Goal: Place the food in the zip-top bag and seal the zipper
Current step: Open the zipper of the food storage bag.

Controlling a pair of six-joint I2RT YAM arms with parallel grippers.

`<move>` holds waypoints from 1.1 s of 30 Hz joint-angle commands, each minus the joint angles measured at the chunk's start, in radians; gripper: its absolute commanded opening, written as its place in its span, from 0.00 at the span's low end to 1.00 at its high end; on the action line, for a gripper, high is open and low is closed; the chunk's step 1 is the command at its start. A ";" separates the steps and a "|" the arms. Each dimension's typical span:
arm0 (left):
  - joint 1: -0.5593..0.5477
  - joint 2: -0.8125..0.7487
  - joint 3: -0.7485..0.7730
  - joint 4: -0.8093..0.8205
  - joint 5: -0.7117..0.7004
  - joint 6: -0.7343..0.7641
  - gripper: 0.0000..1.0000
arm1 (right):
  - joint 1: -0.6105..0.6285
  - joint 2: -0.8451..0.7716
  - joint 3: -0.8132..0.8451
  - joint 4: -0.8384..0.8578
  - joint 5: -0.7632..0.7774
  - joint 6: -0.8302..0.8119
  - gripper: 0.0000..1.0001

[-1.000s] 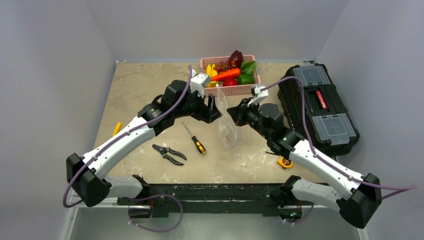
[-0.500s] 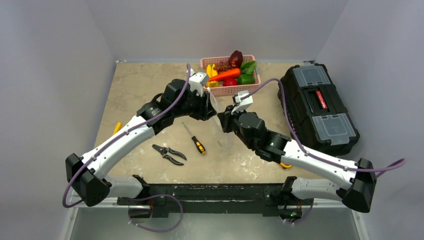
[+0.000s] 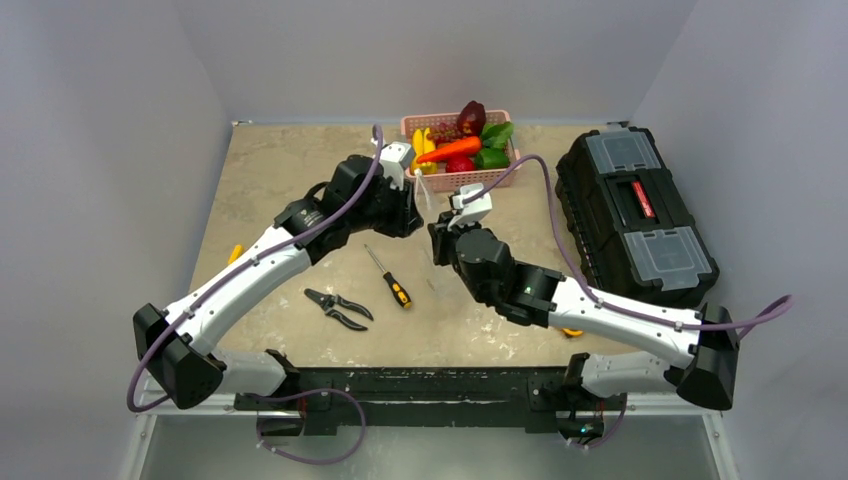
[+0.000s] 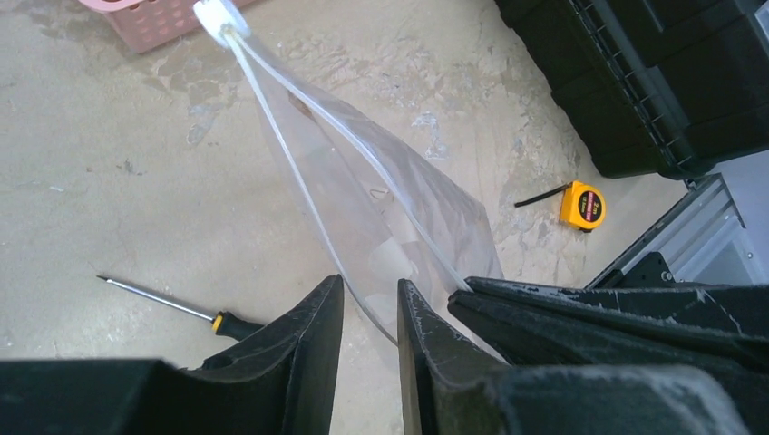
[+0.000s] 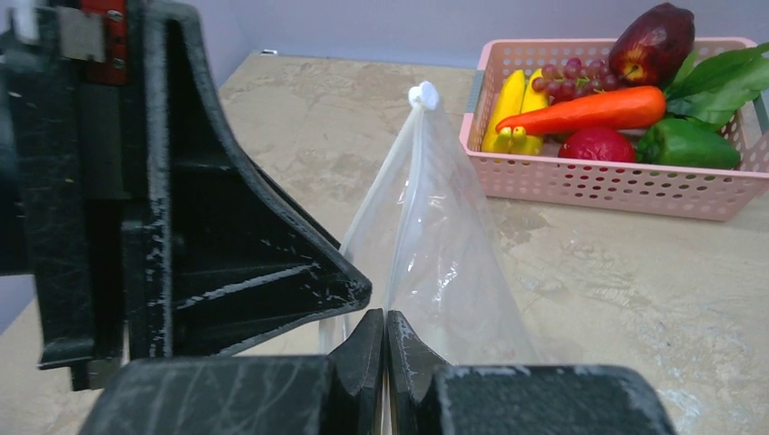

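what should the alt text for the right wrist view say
The right gripper, shut, pinches the edge of a clear bag that rises to a white slider. The left gripper looms black at left; behind at right, a pink basket holds toy food.

Soft, even light is cast from above, and only faint shadows are seen on the table [image 3: 280, 170]. A mild sheen is carried by the zip-top bag [image 5: 444, 245] (mostly along its creases).

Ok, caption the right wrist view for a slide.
Right gripper pinches the clear bag, white slider at its far end, basket of toy food behind.
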 commanded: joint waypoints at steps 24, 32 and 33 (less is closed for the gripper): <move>0.002 0.012 0.159 -0.175 -0.469 0.284 0.00 | -0.112 0.158 0.128 0.133 -0.102 0.058 0.00; 0.036 0.178 0.359 -0.356 -0.586 0.326 0.00 | -0.252 0.357 0.266 0.191 -0.569 0.170 0.01; 0.045 0.194 0.368 -0.359 -0.612 0.338 0.00 | -0.268 0.382 0.280 0.204 -0.612 0.200 0.04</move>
